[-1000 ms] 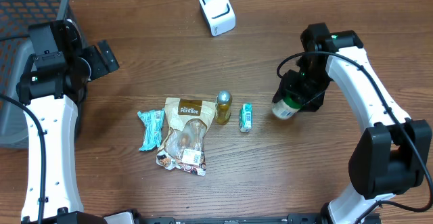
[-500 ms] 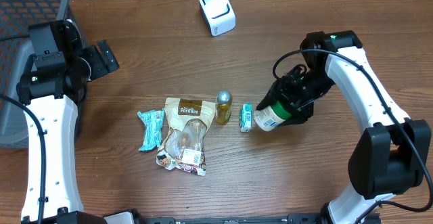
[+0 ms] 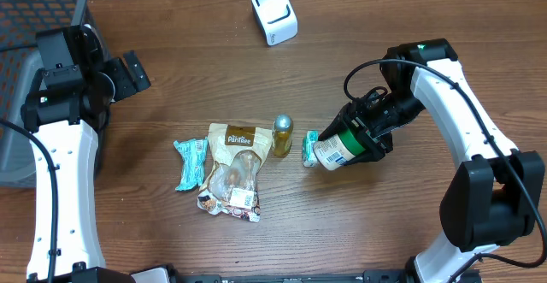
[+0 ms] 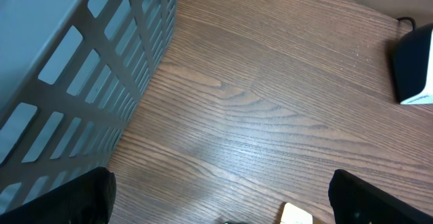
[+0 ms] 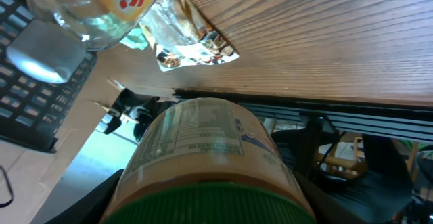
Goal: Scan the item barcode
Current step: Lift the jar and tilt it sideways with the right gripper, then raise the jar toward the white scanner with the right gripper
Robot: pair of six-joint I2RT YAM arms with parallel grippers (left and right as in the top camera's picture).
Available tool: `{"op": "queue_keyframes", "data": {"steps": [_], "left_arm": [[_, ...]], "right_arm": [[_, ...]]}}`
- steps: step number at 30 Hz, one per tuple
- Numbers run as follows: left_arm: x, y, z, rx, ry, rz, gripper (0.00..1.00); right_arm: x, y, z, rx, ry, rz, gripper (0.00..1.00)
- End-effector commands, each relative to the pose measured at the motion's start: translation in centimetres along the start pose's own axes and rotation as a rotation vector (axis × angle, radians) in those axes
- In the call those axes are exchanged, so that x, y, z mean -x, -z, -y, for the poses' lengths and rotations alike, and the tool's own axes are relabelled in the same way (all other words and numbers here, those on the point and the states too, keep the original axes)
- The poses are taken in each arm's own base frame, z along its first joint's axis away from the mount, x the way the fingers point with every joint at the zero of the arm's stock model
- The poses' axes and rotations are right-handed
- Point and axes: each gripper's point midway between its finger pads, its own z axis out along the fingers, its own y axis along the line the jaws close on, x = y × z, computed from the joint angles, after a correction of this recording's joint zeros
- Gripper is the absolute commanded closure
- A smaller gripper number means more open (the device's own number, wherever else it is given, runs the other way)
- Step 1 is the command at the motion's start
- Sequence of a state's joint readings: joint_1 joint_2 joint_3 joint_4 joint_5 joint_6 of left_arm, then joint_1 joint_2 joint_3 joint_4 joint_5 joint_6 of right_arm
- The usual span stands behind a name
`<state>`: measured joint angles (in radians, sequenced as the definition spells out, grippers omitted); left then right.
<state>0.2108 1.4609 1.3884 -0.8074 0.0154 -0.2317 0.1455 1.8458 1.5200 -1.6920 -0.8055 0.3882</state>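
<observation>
Green-lidded jar (image 3: 335,149) held tilted on its side over the table, right gripper (image 3: 369,133) clamped on its lid end, base nosing up beside the small green carton (image 3: 309,147), white scanner (image 3: 273,14) well apart, left gripper (image 3: 134,71) spread wide near the grey basket (image 3: 34,9)

1. A wooden worktop (image 3: 154,240) carries everything, its grain running side to side.
2. At the nine o'clock edge stands a grey slatted basket (image 3: 17,150), reaching up to the far corner.
3. Near the middle lies a clear snack bag (image 3: 233,170) with a brown label, flat, its top toward twelve o'clock.
4. Just beside the bag, at its nine o'clock, lies a teal wrapper (image 3: 191,163).
5. At the bag's two o'clock corner lies a small yellow bottle (image 3: 282,135) with a grey cap, against the bag's edge.
6. At the bottle's three o'clock, slightly apart, lies a small green-and-white packet (image 3: 308,150).
</observation>
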Motion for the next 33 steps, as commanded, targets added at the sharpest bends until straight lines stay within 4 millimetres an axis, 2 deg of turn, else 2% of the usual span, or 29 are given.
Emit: {"op": "queue_keyframes", "data": {"steps": [1,11,14,23,26,28,32,33], "left_arm": [[0.9,0.7,0.3,-0.008,-0.021,0.027,0.0],[0.9,0.7,0.3,-0.008,-0.021,0.027,0.0],[0.9,0.7,0.3,-0.008,-0.021,0.027,0.01],[0.9,0.7,0.3,-0.008,-0.021,0.027,0.0],[0.9,0.7,0.3,-0.008,-0.021,0.027,0.01],[0.9,0.7,0.3,-0.008,-0.021,0.027,0.0],[0.9,0.7,0.3,-0.008,-0.021,0.027,0.0],[0.9,0.7,0.3,-0.008,-0.021,0.027,0.01]], "right_arm": [[-0.7,0.5,-1.4,0.065,0.023,-0.014,0.57],[-0.9,0.5,-1.8,0.084,0.02,-0.024,0.59],[-0.4,0.5,-1.5,0.065,0.033,-0.001,0.59],[5.1,1.6,3.1,-0.245,0.101,0.266,0.6],[7.0,2.6,4.3,-0.346,0.117,0.363,0.72],[8.1,3.2,4.5,-0.375,0.132,0.415,0.72],[11.0,4.5,3.6,-0.391,0.189,0.554,0.72],[11.7,4.9,3.2,-0.387,0.204,0.588,0.75]]}}
